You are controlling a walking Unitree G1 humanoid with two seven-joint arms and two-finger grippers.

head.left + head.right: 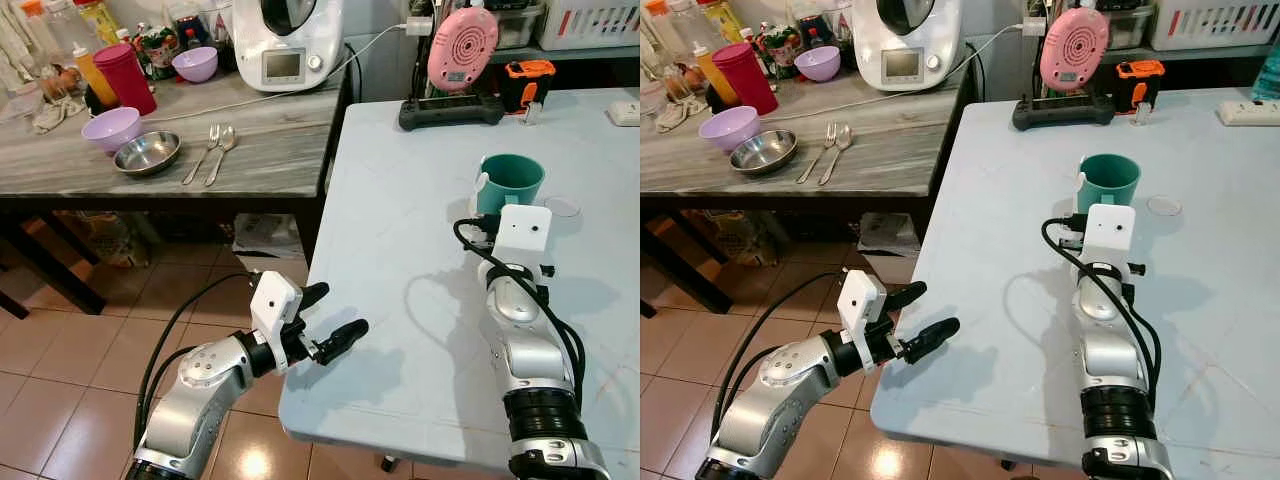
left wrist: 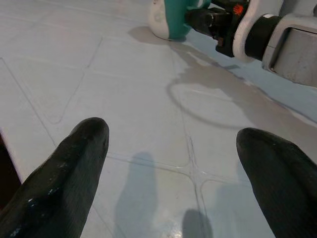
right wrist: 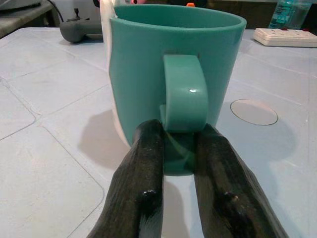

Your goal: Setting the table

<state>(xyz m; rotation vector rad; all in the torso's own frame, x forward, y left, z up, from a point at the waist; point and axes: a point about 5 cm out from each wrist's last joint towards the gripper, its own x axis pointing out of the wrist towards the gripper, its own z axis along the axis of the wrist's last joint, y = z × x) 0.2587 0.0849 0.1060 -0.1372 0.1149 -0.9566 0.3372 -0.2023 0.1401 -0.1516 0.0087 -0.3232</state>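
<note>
A teal mug [image 1: 511, 180] stands upright on the pale blue table [image 1: 400, 200], right of its middle. My right gripper [image 3: 178, 133] is shut on the lower part of the mug's handle [image 3: 182, 91], one black finger on each side. The mug's base rests on the table. My left gripper [image 1: 335, 312] is open with nothing between its fingers [image 2: 74, 163]. It hovers at the table's near left edge and points toward the mug [image 2: 171, 22].
A grey wooden counter [image 1: 270, 150] on the left holds a fork and spoon [image 1: 212, 150], a steel bowl [image 1: 147, 153], purple bowls [image 1: 110, 127], a red cup [image 1: 126, 78] and a white kitchen machine [image 1: 285, 40]. A pink device [image 1: 460, 50], an orange tool [image 1: 525, 80] and a power strip [image 1: 1247, 112] line the table's far edge.
</note>
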